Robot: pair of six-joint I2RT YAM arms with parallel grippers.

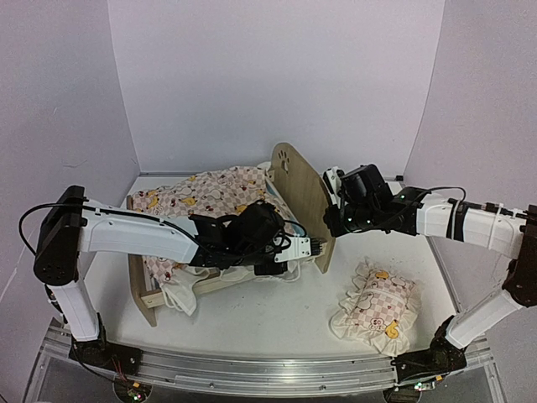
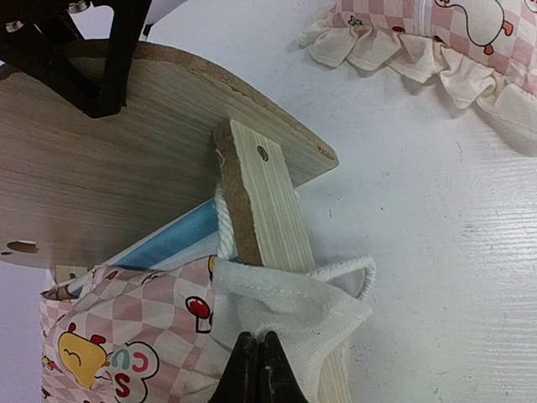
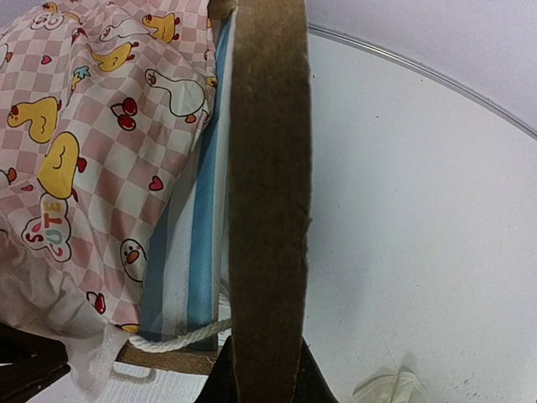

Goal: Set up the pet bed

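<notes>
Pink checked quilt (image 3: 84,168), "CUTE" lettering, pet bed (image 3: 268,210)

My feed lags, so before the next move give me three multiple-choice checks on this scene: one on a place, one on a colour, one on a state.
1. Where does the pillow lie relative to the pet bed? A. on it B. on the table to its right C. under it
2. The bed's base is striped: A. blue and white B. green and yellow C. red and black
3. The right gripper has its jaws: A. open above the pillow B. clamped on the headboard C. out of view
B: it rests on bare table, apart from the frame. A: stripes show beside the quilt. B: the headboard's edge sits between them, right wrist view.
</notes>
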